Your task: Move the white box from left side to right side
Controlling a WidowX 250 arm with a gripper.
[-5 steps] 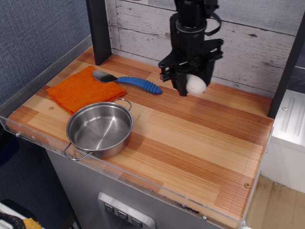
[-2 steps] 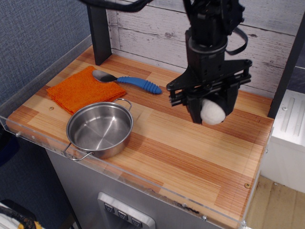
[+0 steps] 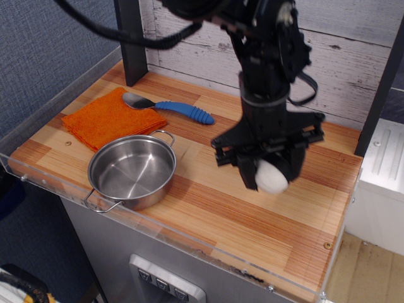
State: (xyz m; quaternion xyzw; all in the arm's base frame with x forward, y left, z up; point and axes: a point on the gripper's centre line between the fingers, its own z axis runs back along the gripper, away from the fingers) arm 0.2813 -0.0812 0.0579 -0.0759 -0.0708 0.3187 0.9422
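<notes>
White box (image 3: 271, 177) sits clamped in my gripper (image 3: 270, 177), fingers closed on it from both sides, only the pale rounded lower part showing below the black jaws; I can't make out any band from here. It hangs in the air over the right half of the table (image 3: 252, 214), clear of the wood as far as I can tell, though the height is hard to read from this one view. Key relation: box is straight under the tool, bare wood directly below, so I judge the next move is just down and release. Can't tell its long axis, it reads as a round lump. Nothing stands under it or near the drop spot. Pot (image 3: 132, 172) is well apart to the left near the front edge, cloth (image 3: 104, 118) further left and back, spoon (image 3: 170, 107) lying with its bowl on the cloth and blue handle pointing right, toward the middle back. Right table edge is near, so I'd keep the drop inboard; a rounded thing may roll.
</notes>
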